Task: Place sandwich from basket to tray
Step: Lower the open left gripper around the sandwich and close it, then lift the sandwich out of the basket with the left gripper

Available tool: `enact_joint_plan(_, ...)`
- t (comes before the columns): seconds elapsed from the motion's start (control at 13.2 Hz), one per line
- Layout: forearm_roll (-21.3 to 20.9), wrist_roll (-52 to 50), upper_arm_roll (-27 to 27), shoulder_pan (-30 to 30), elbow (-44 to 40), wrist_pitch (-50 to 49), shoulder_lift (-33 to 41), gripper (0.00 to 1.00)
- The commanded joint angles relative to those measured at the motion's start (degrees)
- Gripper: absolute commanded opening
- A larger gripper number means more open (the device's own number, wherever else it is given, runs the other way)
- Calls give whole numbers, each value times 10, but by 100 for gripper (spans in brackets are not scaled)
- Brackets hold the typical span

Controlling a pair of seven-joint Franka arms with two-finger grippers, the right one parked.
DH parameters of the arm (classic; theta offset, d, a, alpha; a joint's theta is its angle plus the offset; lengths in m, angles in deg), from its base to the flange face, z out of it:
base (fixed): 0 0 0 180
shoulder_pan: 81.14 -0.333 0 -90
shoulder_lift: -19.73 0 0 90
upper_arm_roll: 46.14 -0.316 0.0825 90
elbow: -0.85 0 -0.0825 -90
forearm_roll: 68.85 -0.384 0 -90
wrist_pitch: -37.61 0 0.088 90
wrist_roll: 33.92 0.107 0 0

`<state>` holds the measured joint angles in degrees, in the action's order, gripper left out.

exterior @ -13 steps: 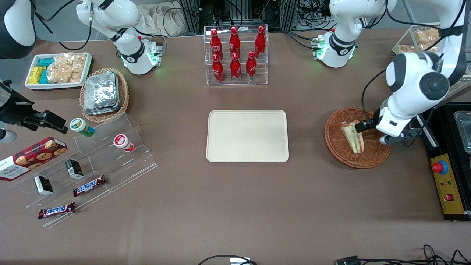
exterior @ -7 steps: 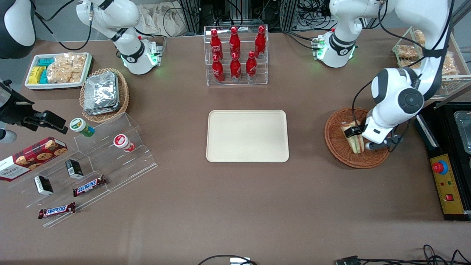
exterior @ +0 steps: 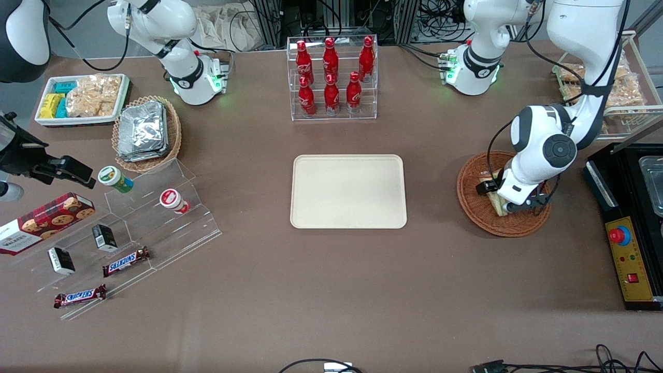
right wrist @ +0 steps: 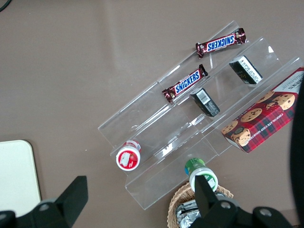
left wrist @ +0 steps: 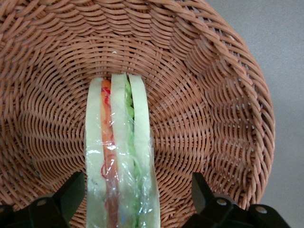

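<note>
My end effector (left wrist: 135, 209) hangs low over the basket (left wrist: 228, 118), its two fingers (left wrist: 71, 194) spread wide and standing either side of the sandwich (left wrist: 118, 156), apart from it, nothing held yet; the sandwich stands on edge in the middle of the basket, its filling layers facing up at me. I judge it light, soft and easily crushed, and the clear wrap looks slippery; so I would close on the two flat bread faces, low on the thick part of the wedge, gently enough not to squash the filling. The tray (exterior: 348, 190) lies bare on the worktop (exterior: 331, 290), well apart from the basket toward the parked arm's end.
</note>
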<state>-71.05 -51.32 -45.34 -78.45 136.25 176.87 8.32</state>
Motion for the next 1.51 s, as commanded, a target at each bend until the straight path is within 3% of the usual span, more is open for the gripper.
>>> enact_joint_plan(0.0,-11,-12,-2,4,4,10,0,91)
enact_joint_plan(0.08,-11,-12,-2,4,4,11,0,76)
enact_joint_plan(0.15,-11,-12,-2,4,5,11,1,51)
enact_joint_plan(0.23,-11,-12,-3,4,6,11,2,34)
enact_joint_plan(0.3,-11,-13,-3,4,7,11,2,25)
enact_joint_plan(0.68,-11,-11,-3,4,6,1,13,24)
enact_joint_plan(1.06,-10,-18,1,6,-13,-134,130,26)
enact_joint_plan(1.21,-10,-13,1,18,-70,-235,168,26)
enact_joint_plan(1.43,-4,-10,3,23,-224,-415,170,26)
